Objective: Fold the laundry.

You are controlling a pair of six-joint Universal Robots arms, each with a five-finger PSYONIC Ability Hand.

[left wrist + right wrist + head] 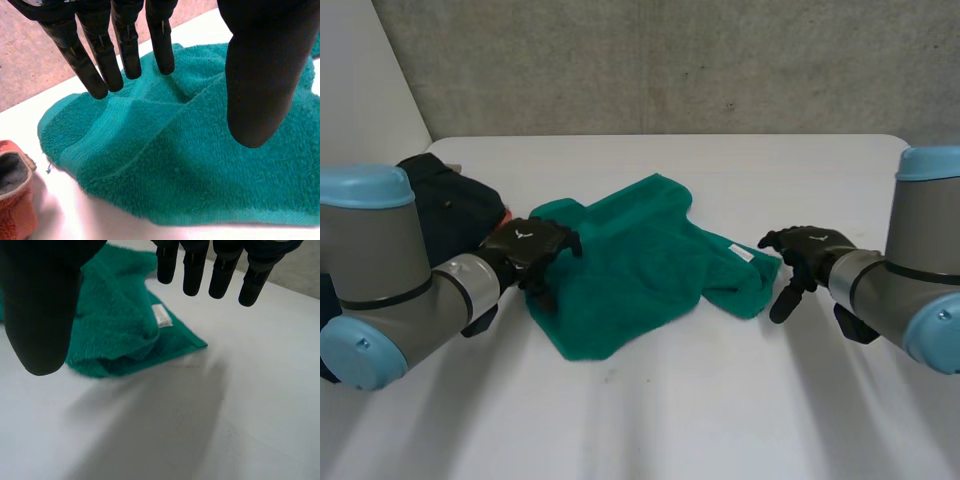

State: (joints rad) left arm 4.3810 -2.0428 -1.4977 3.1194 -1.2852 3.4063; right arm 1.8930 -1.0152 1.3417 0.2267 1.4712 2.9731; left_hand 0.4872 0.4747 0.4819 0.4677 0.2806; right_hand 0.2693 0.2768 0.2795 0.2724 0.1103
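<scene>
**Folding about to begin, nothing grasped yet**

The white worktop (650, 420) carries a green towel (640, 270) in its middle. The towel lies rumpled and partly doubled over itself, not in any neat fold. A pile of dark clothes (445, 215) waits at the left side behind the left arm, probably as the next pieces to fold. An orange cloth (15, 200) lies just beside the towel's edge there.

The left robot hand (530, 250) is at the towel's left edge. Its fingers are straight and apart from the thumb, over the cloth, and they hold nothing. I judge it is placed so in order to take this edge.

The right robot hand (805, 255) is just beside the towel's right corner, above bare worktop. It is also opened, with relaxed fingers, and empty. That corner, near the small white label (741, 254), seems to be its target, so that both ends can be lifted and the towel spread flat.
</scene>
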